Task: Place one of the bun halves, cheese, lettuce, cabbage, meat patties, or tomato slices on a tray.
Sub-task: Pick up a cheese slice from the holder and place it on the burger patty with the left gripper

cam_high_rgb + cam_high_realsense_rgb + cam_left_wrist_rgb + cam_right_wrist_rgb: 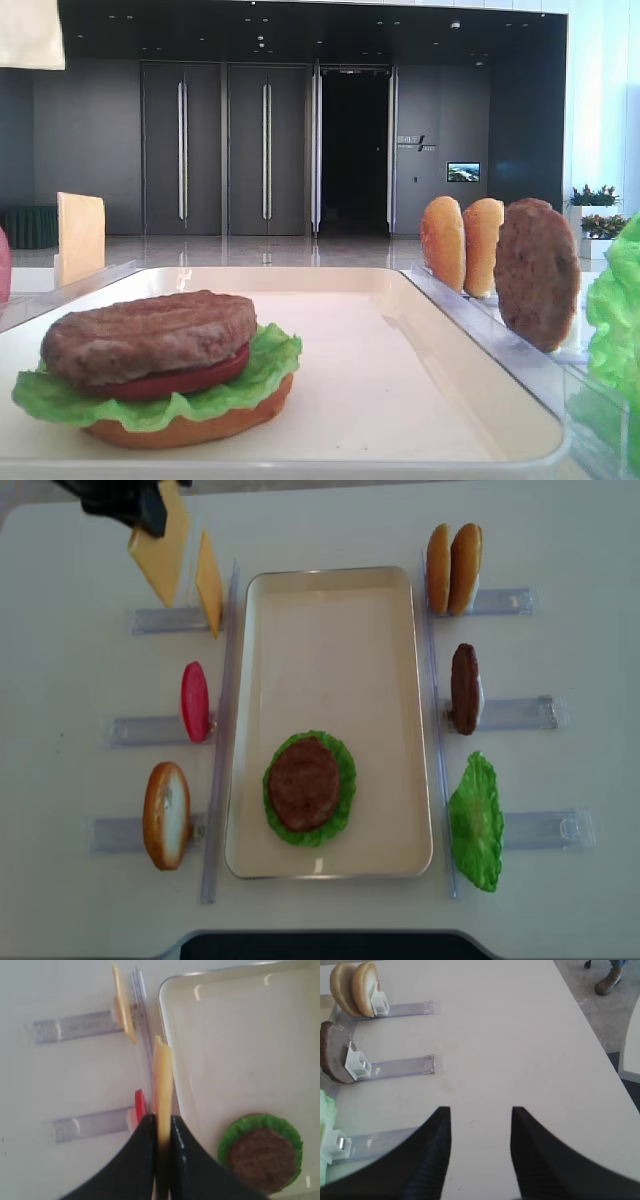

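Left end effector (161, 1127) clamped on a cheese slice (162, 1077), gripping it by one edge; slice hangs on edge, lifted clear of the desk (330, 525), far left in the overhead view, outside the tray (385, 620). A second cheese slice (209, 582) stands in the clear holder (165, 619) just beside it

Right end effector (480, 1125) hovers over bare desk on the right side, fingers parted, nothing between them

Burger stack (308, 785) sits near end of the tray, slightly left: bun half (190, 420) at the bottom, lettuce (255, 370), tomato slice (185, 378), meat patty (150, 335) on top

Risks, as judged from here:
- Grip is on a thin stiff edge only; slice may swing or slide out during the carry toward the tray, since little surface is pinched
- Held slice is near the standing one and the long clear rail (222, 730) along the tray's left side; a low path could knock the spare cheese over or catch the rail or the tray rim
- Released while vertical, the slice may land on edge and tip off the patty instead of lying flat; needs rotating to level first
- Patty top looks slightly domed and the stack is soft-looking; an off-centre drop could leave the cheese sliding onto the lettuce or the bare tray
- Pressing down too far could shift the patty over the tomato
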Available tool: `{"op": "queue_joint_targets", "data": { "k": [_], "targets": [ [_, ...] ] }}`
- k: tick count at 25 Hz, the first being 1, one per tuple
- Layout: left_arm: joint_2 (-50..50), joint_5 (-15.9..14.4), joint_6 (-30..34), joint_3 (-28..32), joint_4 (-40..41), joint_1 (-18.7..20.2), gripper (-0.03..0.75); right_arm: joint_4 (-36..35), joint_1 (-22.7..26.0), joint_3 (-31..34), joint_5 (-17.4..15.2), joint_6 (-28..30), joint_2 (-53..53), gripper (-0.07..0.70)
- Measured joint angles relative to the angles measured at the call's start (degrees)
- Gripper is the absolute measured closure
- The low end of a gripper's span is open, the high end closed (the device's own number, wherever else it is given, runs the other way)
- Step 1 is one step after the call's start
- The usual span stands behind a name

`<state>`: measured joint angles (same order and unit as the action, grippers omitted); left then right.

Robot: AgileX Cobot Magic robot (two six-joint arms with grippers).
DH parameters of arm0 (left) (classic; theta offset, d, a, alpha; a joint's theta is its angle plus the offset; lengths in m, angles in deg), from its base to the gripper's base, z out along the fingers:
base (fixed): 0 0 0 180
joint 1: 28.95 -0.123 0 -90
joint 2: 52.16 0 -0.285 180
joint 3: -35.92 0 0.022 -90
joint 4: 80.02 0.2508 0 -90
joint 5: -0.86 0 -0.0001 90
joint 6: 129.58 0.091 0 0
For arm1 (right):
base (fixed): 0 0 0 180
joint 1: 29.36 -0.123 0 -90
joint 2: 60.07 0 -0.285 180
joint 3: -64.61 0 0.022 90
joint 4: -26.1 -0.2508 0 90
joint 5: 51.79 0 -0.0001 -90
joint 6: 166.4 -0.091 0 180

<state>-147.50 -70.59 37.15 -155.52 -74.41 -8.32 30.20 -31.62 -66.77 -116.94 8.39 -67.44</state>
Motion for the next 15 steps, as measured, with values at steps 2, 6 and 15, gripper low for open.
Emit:
{"op": "queue_joint_targets", "data": {
  "k": [2,6,15],
  "targets": [
    [2.9,0.0,-0.1,4.2,-0.1,0.0,0.681,0.1,0.0,0.0,0.0,0.0,0.0,0.326],
    [8.5,0.1,-0.7,12.8,-1.0,0.0,0.681,0.0,0.0,0.0,0.0,0.0,0.0,0.326],
    [19.9,2.5,-3.1,28.6,-5.3,0.0,0.681,0.0,0.0,0.0,0.0,0.0,0.0,0.326]
  ]
}}
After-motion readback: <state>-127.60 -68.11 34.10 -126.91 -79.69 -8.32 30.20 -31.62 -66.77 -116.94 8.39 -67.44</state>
